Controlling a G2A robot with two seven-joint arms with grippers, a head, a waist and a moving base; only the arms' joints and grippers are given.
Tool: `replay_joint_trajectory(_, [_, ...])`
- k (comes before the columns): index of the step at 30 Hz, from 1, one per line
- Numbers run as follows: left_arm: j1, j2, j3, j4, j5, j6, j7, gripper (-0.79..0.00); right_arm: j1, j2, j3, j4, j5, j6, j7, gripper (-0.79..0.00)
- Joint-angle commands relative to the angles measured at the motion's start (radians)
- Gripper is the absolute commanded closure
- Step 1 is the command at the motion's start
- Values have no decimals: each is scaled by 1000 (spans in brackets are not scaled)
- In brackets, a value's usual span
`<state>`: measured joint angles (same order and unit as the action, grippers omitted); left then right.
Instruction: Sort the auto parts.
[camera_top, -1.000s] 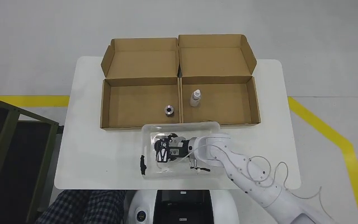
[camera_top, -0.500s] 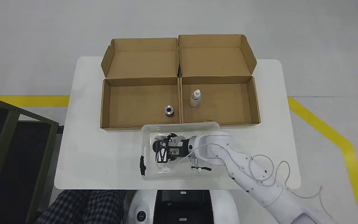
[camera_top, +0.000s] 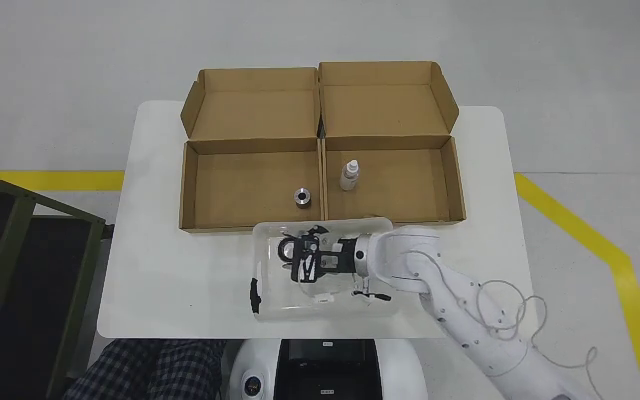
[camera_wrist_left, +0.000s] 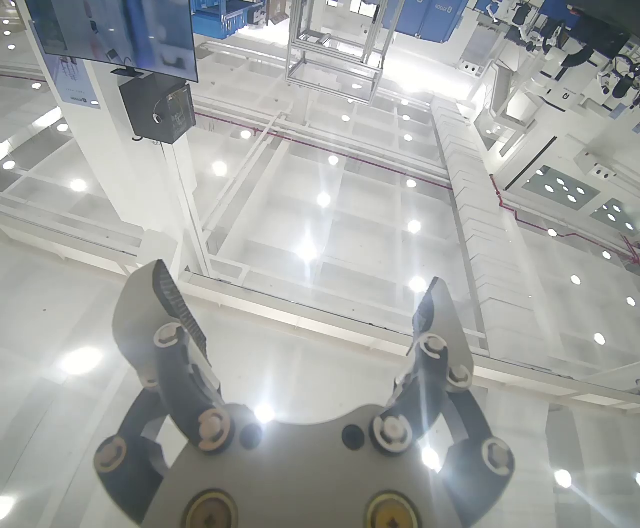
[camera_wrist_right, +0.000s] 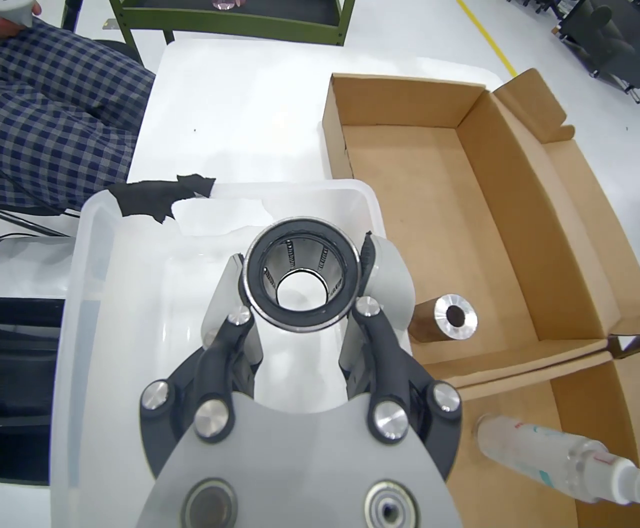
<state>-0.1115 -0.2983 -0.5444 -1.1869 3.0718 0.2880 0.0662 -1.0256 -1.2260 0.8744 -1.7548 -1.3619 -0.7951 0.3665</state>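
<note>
Holding a metal sleeve (camera_wrist_right: 300, 321) over the clear tub (camera_wrist_right: 70, 300), right gripper (camera_wrist_right: 302, 280) clamped on its sides.
Left gripper (camera_wrist_left: 300, 305) spread wide, empty, aimed at ceiling. Likely destination: cardboard box (camera_wrist_right: 435, 165) with the steel cylinder (camera_wrist_right: 452, 315). Keep sleeve level, clear tub rim and box wall, set down beside cylinder, not on it.

Red and teal print on the white bottle (camera_wrist_right: 550, 457), too small to read
</note>
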Motion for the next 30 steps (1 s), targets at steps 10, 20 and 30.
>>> replay_joint_trajectory(10, [0, 0, 0, 0, 0, 0, 0, -785, -21, 20, 101, -136, 57, -10, -6, 0])
replay_joint_trajectory(20, [0, 0, 0, 0, 0, 0, 0, -785, 24, 27, 168, -219, 79, 2, -14, 0])
replay_joint_trajectory(30, [0, 0, 0, 0, 0, 0, 0, -785, 52, 33, 214, -273, 106, 11, -24, 0])
